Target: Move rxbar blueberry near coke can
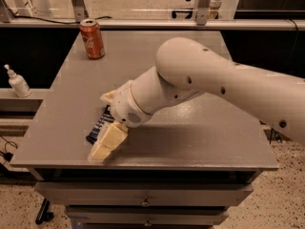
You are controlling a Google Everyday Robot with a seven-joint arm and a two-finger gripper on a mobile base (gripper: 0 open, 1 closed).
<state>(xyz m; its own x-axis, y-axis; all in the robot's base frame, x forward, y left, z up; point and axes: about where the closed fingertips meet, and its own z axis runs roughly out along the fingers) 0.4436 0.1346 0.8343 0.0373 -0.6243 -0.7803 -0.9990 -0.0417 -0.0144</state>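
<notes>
The rxbar blueberry (97, 124), a flat dark navy bar with white print, lies on the grey table (190, 142) near its front left corner. My gripper (106, 120) is low over it, open, with one cream finger (107, 143) on the bar's near side and the other finger (109, 98) on its far side. The wrist hides most of the bar. The coke can (92, 38), red with a silver top, stands upright at the table's far left, well away from the bar.
A white pump bottle (18, 82) stands on a lower shelf to the left of the table. Metal frame posts (77, 3) rise behind the table. Drawers (143, 202) sit below the front edge.
</notes>
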